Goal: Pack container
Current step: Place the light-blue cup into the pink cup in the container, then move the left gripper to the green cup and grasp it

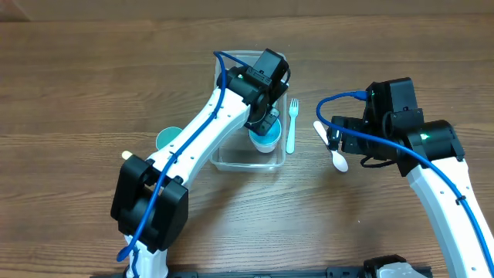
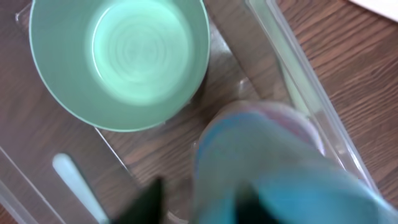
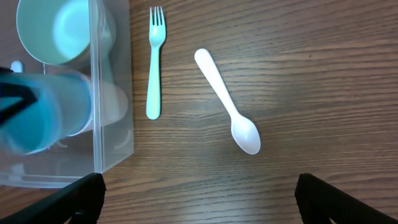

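Blue cup (image 2: pixel 267 180), being released by left gripper (image 1: pixel 266 127), sits low inside container (image 3: pixel 112 124) beside green bowl (image 2: pixel 118 56). Right gripper (image 3: pixel 202 199), jaws wide and empty, hovers over spoon (image 3: pixel 221 90).

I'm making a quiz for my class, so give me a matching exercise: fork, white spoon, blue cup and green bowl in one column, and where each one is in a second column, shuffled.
1 fork
2 white spoon
3 blue cup
4 green bowl

A in the container, no gripper on it
B on the table, next to the container
C in the container, being released by the left gripper
D on the table, farther out than the fork

Pairs: 1-B, 2-D, 3-C, 4-A
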Controlling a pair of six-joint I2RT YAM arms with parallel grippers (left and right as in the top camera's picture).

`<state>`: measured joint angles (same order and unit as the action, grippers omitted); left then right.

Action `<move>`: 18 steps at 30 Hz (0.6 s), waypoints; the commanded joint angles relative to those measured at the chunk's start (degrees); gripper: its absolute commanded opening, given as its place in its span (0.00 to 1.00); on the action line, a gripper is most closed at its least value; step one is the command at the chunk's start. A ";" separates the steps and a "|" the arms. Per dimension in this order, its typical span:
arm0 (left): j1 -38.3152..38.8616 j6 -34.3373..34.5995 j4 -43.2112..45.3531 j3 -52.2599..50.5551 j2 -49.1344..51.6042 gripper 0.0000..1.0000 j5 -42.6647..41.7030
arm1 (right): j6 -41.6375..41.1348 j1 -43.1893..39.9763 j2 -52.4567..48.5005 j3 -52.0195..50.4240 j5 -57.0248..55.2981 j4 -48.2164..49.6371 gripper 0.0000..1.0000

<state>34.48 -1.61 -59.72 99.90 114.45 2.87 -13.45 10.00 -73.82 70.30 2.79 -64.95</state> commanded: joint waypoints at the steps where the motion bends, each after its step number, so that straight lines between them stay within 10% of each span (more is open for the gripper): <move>1: 0.11 -0.07 0.59 0.68 -0.20 0.59 0.50 | -0.02 -0.11 0.46 -0.17 0.26 0.33 1.00; 11: -3.48 7.56 -3.80 2.62 -18.38 0.56 9.22 | -0.02 -0.11 0.46 -0.17 0.26 0.33 1.00; 18: -23.63 9.40 -8.68 -6.78 -33.86 0.60 7.74 | -0.02 -0.11 0.46 -0.17 0.28 0.33 1.00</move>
<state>18.48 6.66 -69.14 99.35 84.14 13.61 -13.45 10.00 -73.82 70.30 2.81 -64.93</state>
